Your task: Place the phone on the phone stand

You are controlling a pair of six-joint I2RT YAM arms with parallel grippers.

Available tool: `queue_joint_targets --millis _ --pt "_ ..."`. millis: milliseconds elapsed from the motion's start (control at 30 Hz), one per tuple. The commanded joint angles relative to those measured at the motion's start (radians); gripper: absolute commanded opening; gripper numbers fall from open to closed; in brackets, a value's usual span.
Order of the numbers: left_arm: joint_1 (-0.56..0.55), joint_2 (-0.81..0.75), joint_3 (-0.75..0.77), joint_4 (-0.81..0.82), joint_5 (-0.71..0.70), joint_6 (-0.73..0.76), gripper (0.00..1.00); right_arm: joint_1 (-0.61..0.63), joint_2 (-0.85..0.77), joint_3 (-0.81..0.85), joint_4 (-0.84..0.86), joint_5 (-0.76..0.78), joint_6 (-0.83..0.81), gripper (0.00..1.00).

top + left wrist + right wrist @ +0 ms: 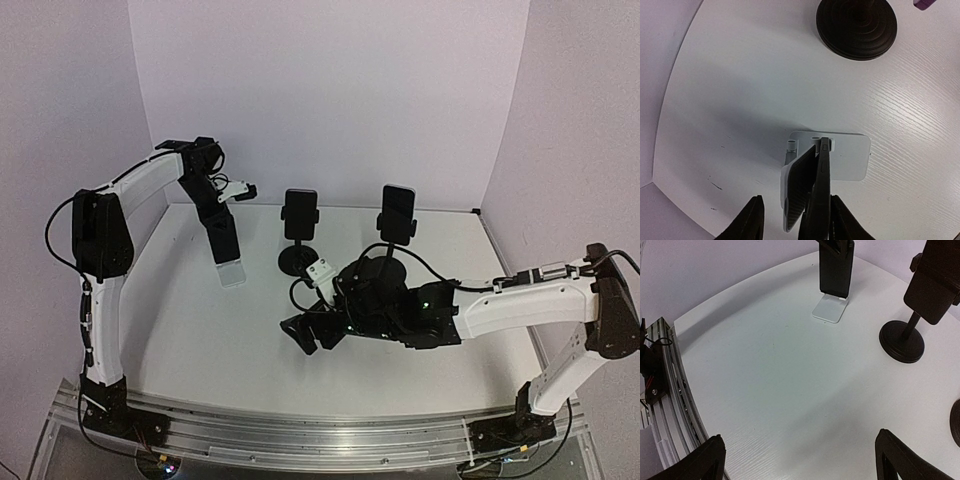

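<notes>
Though propped near-upright on the white stand (852,160) at the far left of the table (740,90), treat the phone (822,175) as a stiff, light, slick glass slab, likely to slide off its rest or crack if dropped. Best pinched gently across its flat faces near the top edge, clear of the backrest. Left gripper (797,215) partly spread around it, a gap showing on one side. Right gripper (800,460) spread wide, holding nothing, near the middle.
</notes>
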Motion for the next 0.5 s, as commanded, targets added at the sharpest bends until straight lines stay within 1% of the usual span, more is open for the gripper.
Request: queue_joint_targets --millis 0,133,300,467 --pt "-0.001 -0.048 -0.003 0.049 -0.017 -0.001 0.48 0.003 -0.003 0.03 0.026 -0.012 0.015 0.98" --pt "0.0 -0.062 -0.012 0.078 -0.026 -0.002 0.53 0.003 -0.002 0.032 0.025 -0.014 0.015 0.98" --pt "0.0 -0.083 -0.045 0.098 -0.019 0.004 0.54 0.003 0.001 0.033 0.023 -0.016 0.015 0.98" --pt "0.0 -0.097 -0.047 0.098 0.0 -0.001 0.55 0.003 0.002 0.032 0.022 -0.017 0.015 0.98"
